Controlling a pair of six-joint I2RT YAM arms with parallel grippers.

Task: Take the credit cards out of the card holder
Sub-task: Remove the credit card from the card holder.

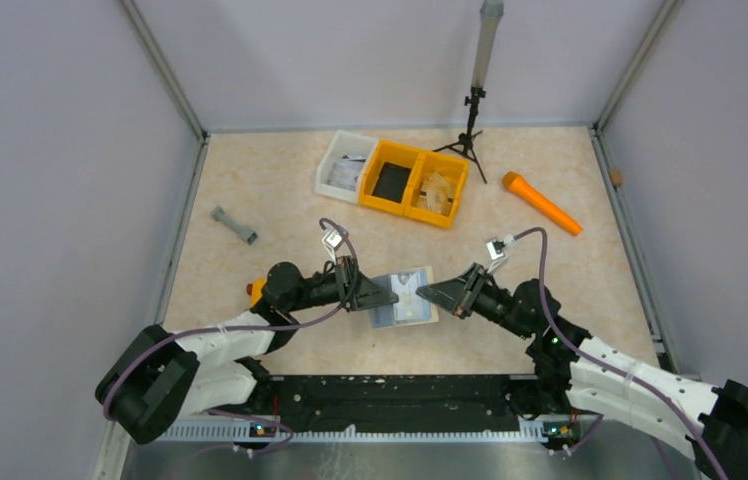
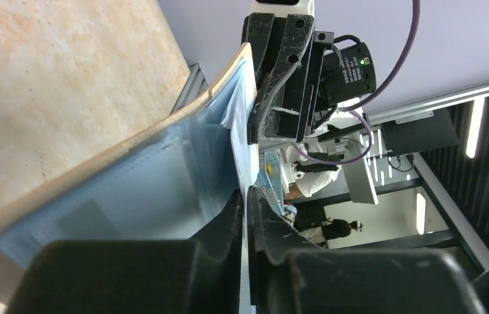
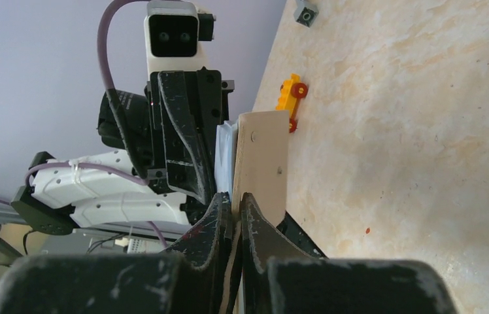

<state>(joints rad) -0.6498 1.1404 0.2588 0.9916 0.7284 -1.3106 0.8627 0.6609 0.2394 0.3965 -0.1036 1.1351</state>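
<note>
While the card holder spans sideways between them, the left gripper pinches its left edge and the right gripper clamps its right edge

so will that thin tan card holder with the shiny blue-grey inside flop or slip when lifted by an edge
Probably fairly stiff, though the thin tan card holder looks bent, pinched on edge between the left gripper and right gripper. Its glossy blue-grey lining may slip. Likely light, being so thin.
</note>
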